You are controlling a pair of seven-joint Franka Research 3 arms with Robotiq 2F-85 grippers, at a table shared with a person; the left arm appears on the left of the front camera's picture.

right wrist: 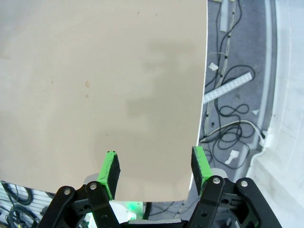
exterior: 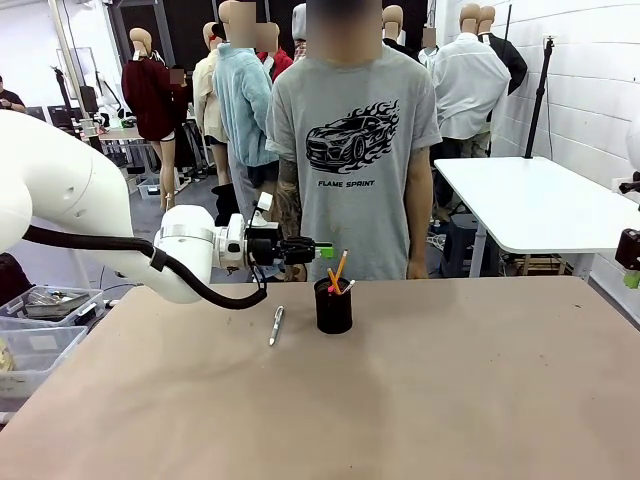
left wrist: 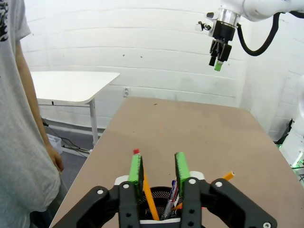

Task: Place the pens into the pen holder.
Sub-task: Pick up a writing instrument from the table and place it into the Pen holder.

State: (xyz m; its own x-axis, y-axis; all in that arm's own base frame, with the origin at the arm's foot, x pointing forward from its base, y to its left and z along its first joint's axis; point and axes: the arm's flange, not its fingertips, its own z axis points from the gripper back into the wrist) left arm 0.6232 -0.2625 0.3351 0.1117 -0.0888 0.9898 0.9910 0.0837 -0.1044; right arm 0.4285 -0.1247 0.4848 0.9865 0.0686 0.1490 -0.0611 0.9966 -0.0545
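**At the pen holder, one pen to go.** The tan table (exterior: 450, 390), flat and matte, carries an unfinished job. A person (exterior: 350, 150) in a grey T-shirt stands at its far edge.

The left gripper (left wrist: 159, 167) hangs just above the pen holder (exterior: 333, 308). Its green pads are parted and nothing is pinched between them. The right gripper (right wrist: 156, 166) hovers over the table's edge, well apart from the work, spread wide and empty.

The main risk appears to sit with the left fingers. The orange pencil (left wrist: 148, 194) rises from the cup close along one pad, though the wrist view does not show whether they touch. A sideways retreat rather than a straight lift could snag it and tip the cup or flick its contents out.

A lesser risk is the silver pen (exterior: 276, 326), lying on the table just left of the holder. Its smooth, round barrel looks likely to roll or slip under hard pads. The pens already leaning in the cup could also block its way in.

The holder is a small black cylinder of open mesh and probably light. The pencil is slim and straight. The loose pen is slim and glossy, with a dark tip.
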